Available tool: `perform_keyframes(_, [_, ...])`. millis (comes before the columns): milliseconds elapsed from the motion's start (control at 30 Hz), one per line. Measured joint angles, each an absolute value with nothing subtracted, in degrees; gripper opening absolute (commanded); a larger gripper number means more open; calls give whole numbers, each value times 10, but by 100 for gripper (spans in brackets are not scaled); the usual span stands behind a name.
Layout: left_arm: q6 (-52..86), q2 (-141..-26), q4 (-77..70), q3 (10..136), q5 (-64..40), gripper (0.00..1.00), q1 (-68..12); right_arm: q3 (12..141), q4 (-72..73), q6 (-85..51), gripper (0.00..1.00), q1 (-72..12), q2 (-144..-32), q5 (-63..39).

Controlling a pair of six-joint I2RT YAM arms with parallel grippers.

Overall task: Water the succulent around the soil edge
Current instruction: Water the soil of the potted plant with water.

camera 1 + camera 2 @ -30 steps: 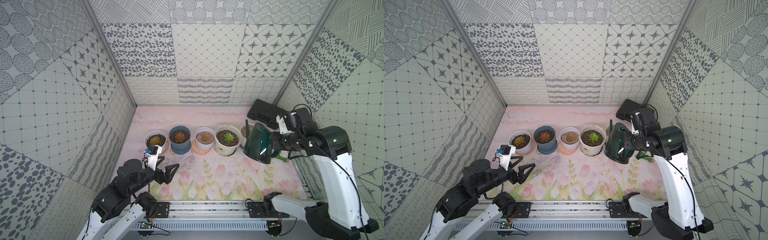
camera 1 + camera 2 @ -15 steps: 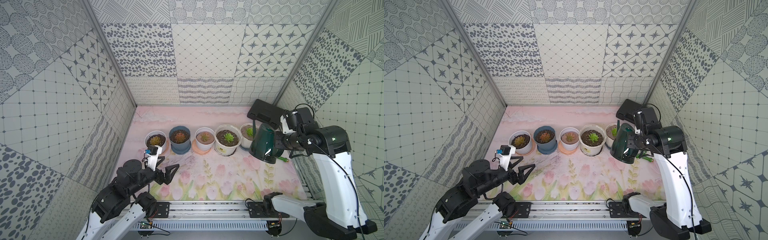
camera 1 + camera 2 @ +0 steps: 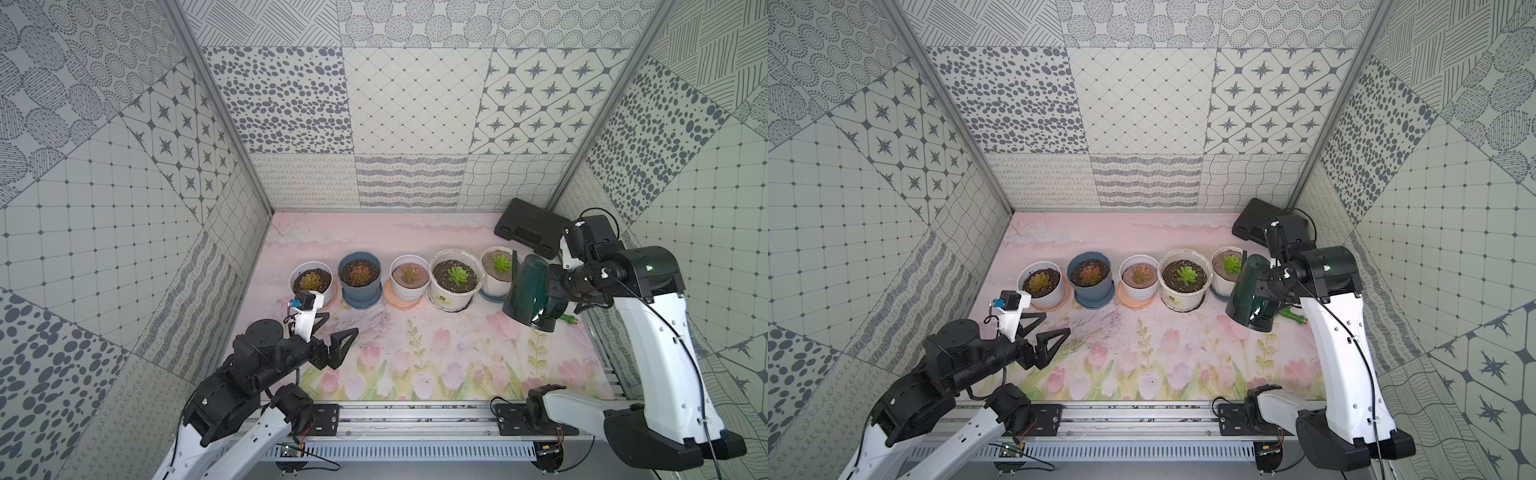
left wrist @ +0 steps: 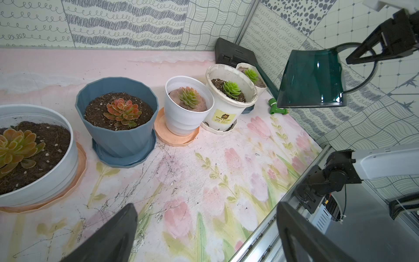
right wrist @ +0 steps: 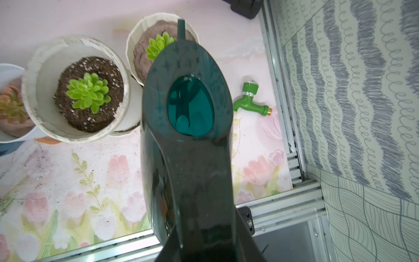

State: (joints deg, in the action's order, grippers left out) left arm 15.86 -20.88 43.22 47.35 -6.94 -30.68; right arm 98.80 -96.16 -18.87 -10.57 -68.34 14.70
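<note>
The succulent [image 3: 501, 263] [image 5: 160, 46], a small bright green rosette in tan soil, sits in a white fluted pot [image 5: 132, 45] at the right end of the pot row. The soil edge [image 5: 138, 56] shows on the side facing the row; the rest is behind the can. My right gripper [image 3: 553, 286] [image 5: 204, 240] is shut on the handle of a dark green watering can [image 3: 532, 295] [image 5: 188, 140]. The can hangs tilted just right of the pot, its thin spout [image 5: 181, 26] over the pot's far side. My left gripper [image 3: 340, 326] [image 4: 206, 211] hovers open over the mat at front left, holding nothing.
Left of the fluted pot stand a cream pot [image 3: 455, 291] with dark speckled soil, a white pot [image 3: 409, 291] with a pinkish rosette, a blue pot [image 3: 359, 291] and another white pot [image 3: 300, 274]. A black case [image 3: 528, 226] lies at back right. A green tap fitting [image 5: 249, 99] lies beside the can.
The right arm has shifted the watering can a little to the right, uncovering the fluted pot and its rosette. The left arm has not moved.
</note>
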Motion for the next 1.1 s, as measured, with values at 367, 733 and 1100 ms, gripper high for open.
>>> perform_keyframes(367, [159,-209,432,474,-70,99,-310,971,-967,-191,0,-101,-652,150])
perform_keyframes(733, [159,-209,432,474,-70,99,-311,973,-969,-228,0,-98,-595,103])
perform_keyframes(1100, [159,-209,432,474,-70,99,-311,906,-967,-252,0,-83,-553,109])
